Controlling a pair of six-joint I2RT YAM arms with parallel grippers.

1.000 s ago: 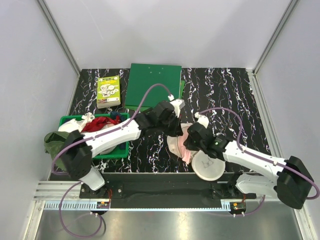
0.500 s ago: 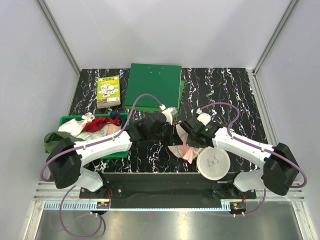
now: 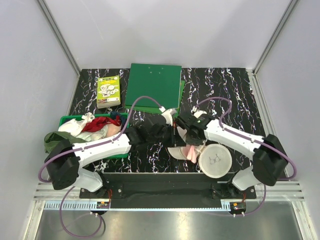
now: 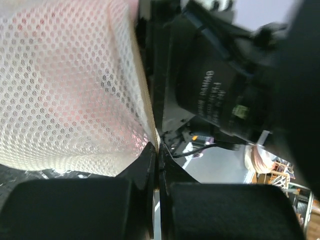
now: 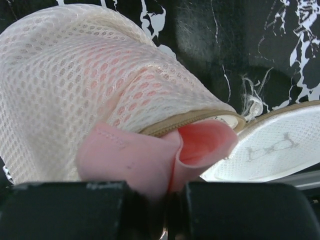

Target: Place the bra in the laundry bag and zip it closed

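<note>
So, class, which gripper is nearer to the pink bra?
Right. The right gripper is pinching a fold of the bra; the left gripper holds the laundry bag by its mesh rim, with the bra behind the mesh.

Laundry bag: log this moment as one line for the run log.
phase: loading bag | left tool: pinching laundry bag rim | right tool: gripping bra | bra: partly inside, end protruding | zip: open

The pink bra [image 5: 145,157] pokes out of the zip opening of the laundry bag [image 5: 70,75], pinched just below it by the right gripper [image 5: 167,196].
</note>
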